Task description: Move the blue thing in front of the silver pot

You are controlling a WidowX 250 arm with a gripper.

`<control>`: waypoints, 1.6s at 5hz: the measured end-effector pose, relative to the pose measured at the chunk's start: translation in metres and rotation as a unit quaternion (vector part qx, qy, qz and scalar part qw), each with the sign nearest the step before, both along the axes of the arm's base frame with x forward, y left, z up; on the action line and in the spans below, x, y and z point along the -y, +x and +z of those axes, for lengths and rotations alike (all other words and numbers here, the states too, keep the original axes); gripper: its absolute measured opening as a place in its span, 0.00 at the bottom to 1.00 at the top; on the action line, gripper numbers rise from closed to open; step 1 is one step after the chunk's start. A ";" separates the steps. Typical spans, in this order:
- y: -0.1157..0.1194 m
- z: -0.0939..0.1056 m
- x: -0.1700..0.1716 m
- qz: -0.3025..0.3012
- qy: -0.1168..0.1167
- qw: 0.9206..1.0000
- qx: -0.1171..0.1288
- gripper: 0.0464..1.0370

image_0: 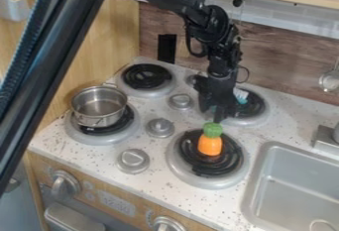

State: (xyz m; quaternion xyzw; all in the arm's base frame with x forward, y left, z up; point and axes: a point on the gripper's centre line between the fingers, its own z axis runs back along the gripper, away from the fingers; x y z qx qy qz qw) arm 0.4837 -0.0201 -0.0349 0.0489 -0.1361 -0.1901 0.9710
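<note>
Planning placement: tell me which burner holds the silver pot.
The front left burner: only it bears a pot; the front right burner holds an orange toy.

The black hand (223, 116) hangs by the blue thing (242, 94), well apart from the silver pot (99, 106).

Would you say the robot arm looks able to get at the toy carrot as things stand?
Probably yes: the gripper hangs just behind the toy carrot, which stands on the front right burner with nothing apparent between them. The blue thing is beside the gripper, seemingly not in the way.
</note>
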 end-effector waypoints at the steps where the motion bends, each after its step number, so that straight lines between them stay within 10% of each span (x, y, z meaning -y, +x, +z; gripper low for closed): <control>1: 0.000 0.000 0.000 0.002 -0.002 1.000 0.001 0.43; 5: -0.048 0.028 -0.081 0.126 0.016 0.992 0.019 0.43; 8: -0.058 0.026 -0.095 0.189 0.029 0.981 -0.032 0.50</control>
